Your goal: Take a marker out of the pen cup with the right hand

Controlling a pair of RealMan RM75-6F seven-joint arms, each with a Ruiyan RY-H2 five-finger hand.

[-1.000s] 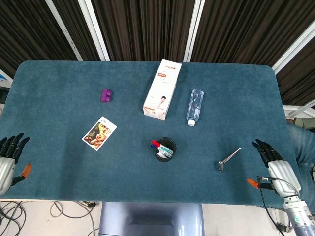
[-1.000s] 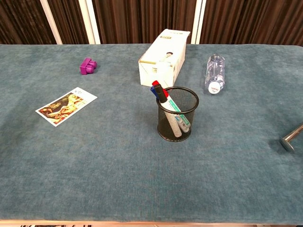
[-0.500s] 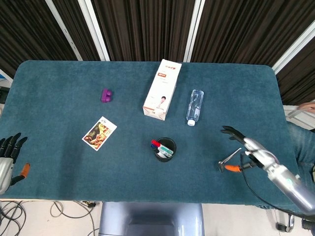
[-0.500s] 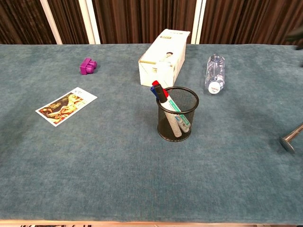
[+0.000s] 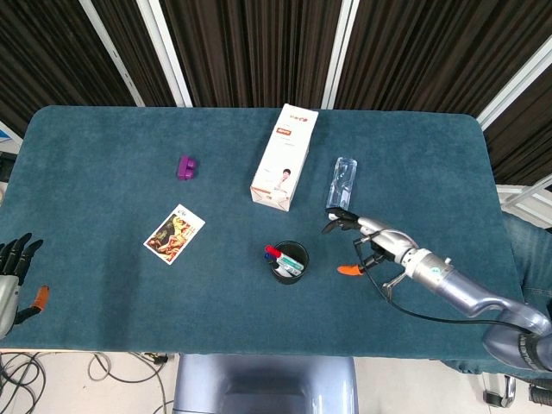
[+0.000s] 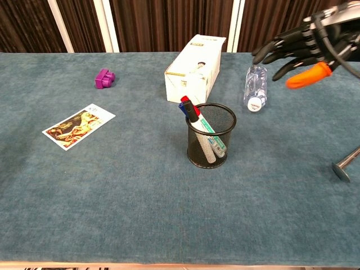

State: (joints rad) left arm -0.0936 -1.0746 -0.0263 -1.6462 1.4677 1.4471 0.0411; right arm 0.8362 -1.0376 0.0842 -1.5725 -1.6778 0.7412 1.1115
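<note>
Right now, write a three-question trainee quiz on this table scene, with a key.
1. True or false: the right hand already holds a marker.
2. Multiple choice: what lies on its side just right of the white carton? A) a clear bottle B) a purple block C) a picture card
3. Fill in: the markers stand in a black mesh ___.

Key
1. False: its fingers are spread in the air, right of the pen cup, holding nothing.
2. A: the clear bottle.
3. pen cup

The left hand is open at the table's near-left edge.
</note>
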